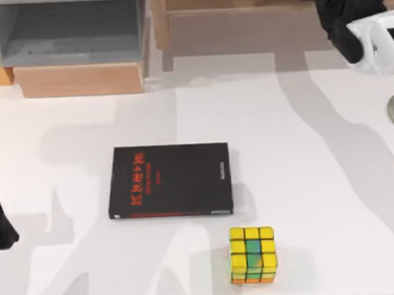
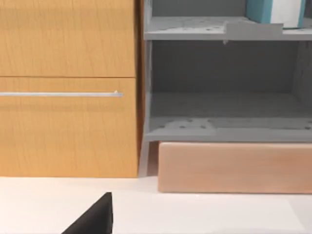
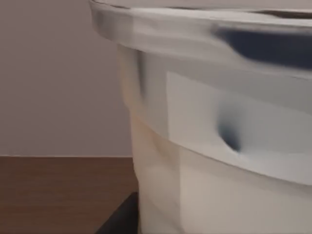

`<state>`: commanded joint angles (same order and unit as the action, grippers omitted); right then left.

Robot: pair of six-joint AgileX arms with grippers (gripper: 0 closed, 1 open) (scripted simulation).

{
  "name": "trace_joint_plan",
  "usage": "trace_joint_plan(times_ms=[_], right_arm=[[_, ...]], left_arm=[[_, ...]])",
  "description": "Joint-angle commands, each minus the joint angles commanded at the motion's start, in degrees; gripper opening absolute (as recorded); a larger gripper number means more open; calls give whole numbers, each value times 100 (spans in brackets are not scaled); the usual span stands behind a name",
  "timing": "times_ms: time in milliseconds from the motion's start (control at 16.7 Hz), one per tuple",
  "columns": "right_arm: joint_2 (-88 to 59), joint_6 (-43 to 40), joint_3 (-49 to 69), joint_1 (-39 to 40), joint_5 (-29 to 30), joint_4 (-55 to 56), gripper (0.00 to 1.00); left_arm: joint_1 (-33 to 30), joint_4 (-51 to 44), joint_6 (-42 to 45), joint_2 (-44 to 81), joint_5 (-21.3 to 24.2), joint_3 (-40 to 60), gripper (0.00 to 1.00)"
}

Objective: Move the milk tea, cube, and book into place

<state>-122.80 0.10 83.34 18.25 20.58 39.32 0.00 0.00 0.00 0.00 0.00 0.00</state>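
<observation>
White milk tea cup (image 3: 214, 126) looms right against our right wrist camera; from above it sits at the table's far right corner (image 1: 379, 45) under our right gripper (image 1: 359, 32), apparently held, though we cannot tell how the fingers stand. The cube (image 1: 253, 254) rests near the front edge, just beside the black book (image 1: 170, 180). The blue-and-white box (image 2: 273, 12) stands on the grey shelf (image 2: 219, 129). Our left arm (image 1: 1, 221) is parked at the left edge.
</observation>
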Motion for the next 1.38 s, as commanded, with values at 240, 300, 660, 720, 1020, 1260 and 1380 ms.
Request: trace_joint_plan(times_ms=[240, 300, 660, 720, 1020, 1260, 1380], right_arm=[[0, 0, 0, 0, 0, 0, 0], [0, 0, 0, 0, 0, 0, 0], [13, 9, 0, 17, -1, 0, 0], [30, 7, -19, 25, -1, 9, 0], [797, -10, -996, 236, 148, 255, 0], [1454, 16, -1930, 398, 352, 457, 0], [1547, 21, -2041, 426, 386, 496, 0]], left_arm=[[0, 0, 0, 0, 0, 0, 100], [0, 0, 0, 0, 0, 0, 100], [0, 0, 0, 0, 0, 0, 100], [0, 0, 0, 0, 0, 0, 100], [0, 0, 0, 0, 0, 0, 100], [0, 0, 0, 0, 0, 0, 100], [0, 0, 0, 0, 0, 0, 100]])
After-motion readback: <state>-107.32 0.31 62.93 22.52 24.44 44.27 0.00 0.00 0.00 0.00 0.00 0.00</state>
